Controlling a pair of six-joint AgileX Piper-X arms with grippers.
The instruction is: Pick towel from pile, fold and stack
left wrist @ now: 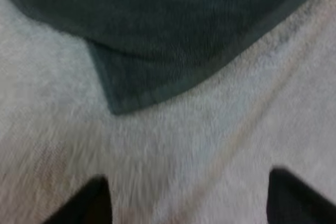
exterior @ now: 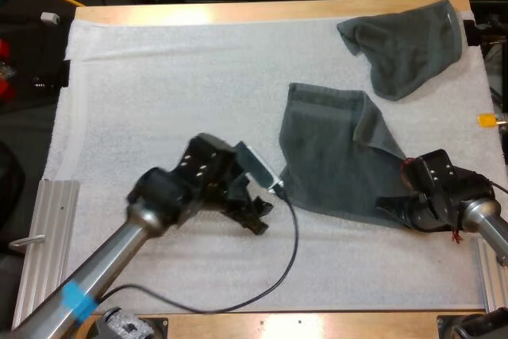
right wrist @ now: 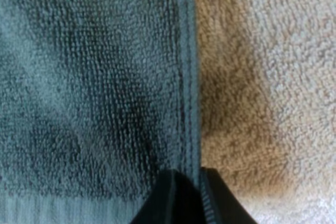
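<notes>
R gripper (right wrist: 189,177) pinches towel (right wrist: 89,87) hem; L gripper (left wrist: 187,182) wide open.

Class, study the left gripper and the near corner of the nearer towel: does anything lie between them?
Nothing visible does. The left gripper, open, hangs over bare white mat just short of a corner of the nearer towel. The right gripper pinches that towel's opposite edge, and the crumpled towel lies well away.

grey-green towel (exterior: 333,156) lies partly folded mid-mat, crumpled towel (exterior: 409,45) far right.
</notes>
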